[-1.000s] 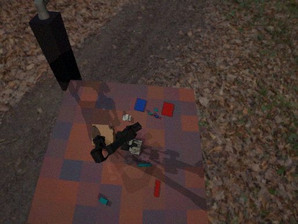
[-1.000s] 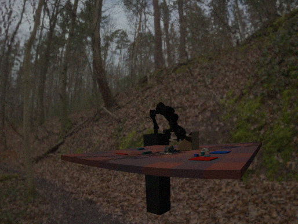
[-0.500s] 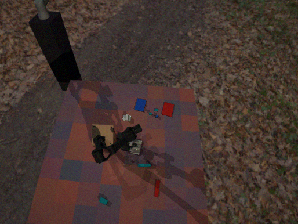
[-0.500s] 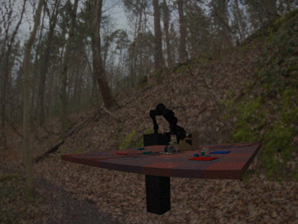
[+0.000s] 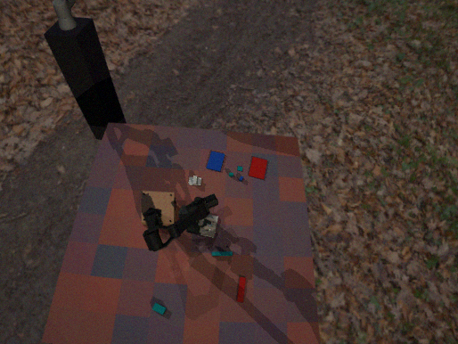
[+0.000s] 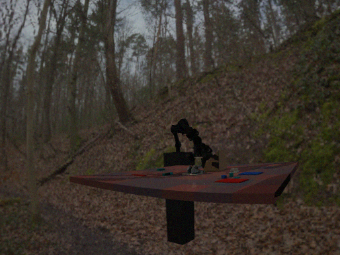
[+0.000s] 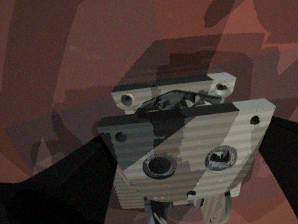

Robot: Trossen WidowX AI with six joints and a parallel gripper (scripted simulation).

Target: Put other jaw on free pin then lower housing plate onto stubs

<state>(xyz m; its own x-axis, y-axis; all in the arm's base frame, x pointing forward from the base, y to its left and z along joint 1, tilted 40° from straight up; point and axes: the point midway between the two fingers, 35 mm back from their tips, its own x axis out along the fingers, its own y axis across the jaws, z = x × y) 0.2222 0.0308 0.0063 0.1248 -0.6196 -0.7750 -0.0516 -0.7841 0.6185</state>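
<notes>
My gripper [image 7: 184, 128] is shut on the pale housing plate [image 7: 185, 172] [image 6: 198, 161], with one dark finger at each side edge in the wrist view. The plate hangs above the gripper base [image 7: 129, 196] [image 6: 188, 174]. Its left hole looks dark; something pale shows in its right hole. Behind the plate's top edge, dark gear parts [image 7: 167, 102] show beside the base's back bar. The tips of two jaws, the left [image 7: 156, 210] and the right [image 7: 218, 207], stick out below the plate. The plate hides the pins, stubs and gear teeth, so meshing cannot be told.
A tan board [image 5: 161, 202] [image 6: 213, 162] stands close beside the arm. A small pale part [image 5: 195, 181], a blue pad [image 5: 216, 161], a red pad [image 5: 257, 167] and small teal and blue pieces lie farther off. A teal bar [image 5: 222, 253], a red bar [image 5: 241, 289] and a teal block [image 5: 159, 308] lie on the other side.
</notes>
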